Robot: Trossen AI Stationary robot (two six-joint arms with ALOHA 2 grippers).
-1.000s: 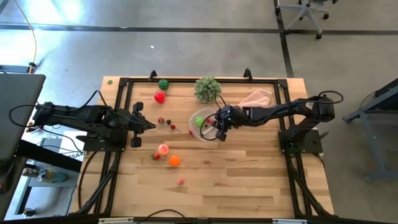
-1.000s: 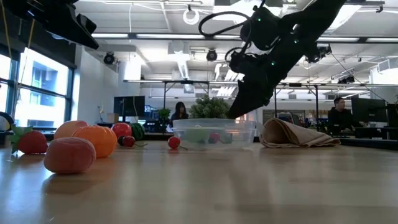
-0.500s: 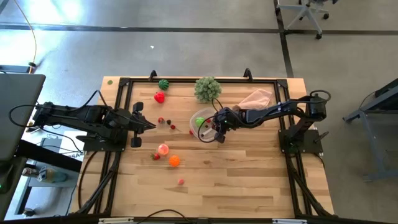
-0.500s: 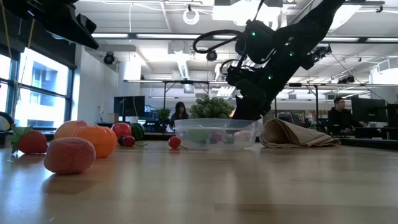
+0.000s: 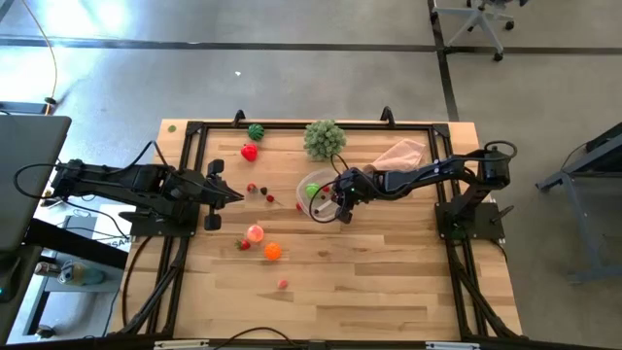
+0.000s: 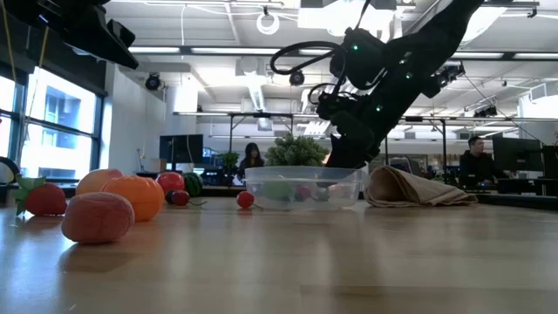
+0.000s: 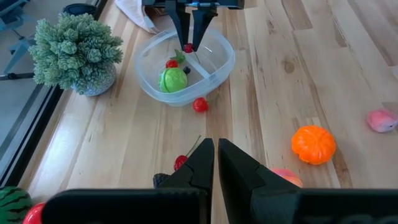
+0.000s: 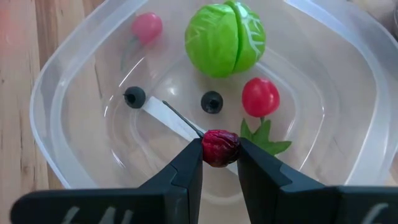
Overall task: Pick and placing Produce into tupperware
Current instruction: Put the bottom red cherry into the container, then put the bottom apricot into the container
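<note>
The tupperware (image 5: 307,182) is a clear round container near the table's middle; it also shows in the right wrist view (image 8: 56,81) and the low view (image 6: 301,185). In it lie a bright green cabbage piece (image 8: 225,38) and a red tomato piece (image 8: 260,96). My right gripper (image 8: 220,163) reaches down into it, shut on a small dark red berry (image 8: 220,148). More produce lies on the table: an orange (image 5: 273,251), a pink peach (image 5: 255,233), a red piece (image 5: 250,152) and small red ones (image 5: 263,192). My left gripper (image 7: 216,152) waits shut, raised over the table's left side (image 5: 239,198). My right gripper pinches the dark red berry (image 8: 220,148) between its two fingertips (image 8: 189,165), which come from above pointing down. The berry sits at the fingers' free ends, inside the tupperware's rim and over its floor. Whether it touches the floor I cannot tell.
A big pale green leafy ball (image 5: 324,139) stands just beyond the tupperware, and a pink cloth (image 5: 400,154) lies to its right under my right arm. A dark green melon piece (image 5: 256,131) sits at the far edge. The near half of the table is mostly bare wood (image 5: 389,282).
My right gripper has come down from above the tupperware into it and has then kept still for the last half second. My left arm has kept still.
</note>
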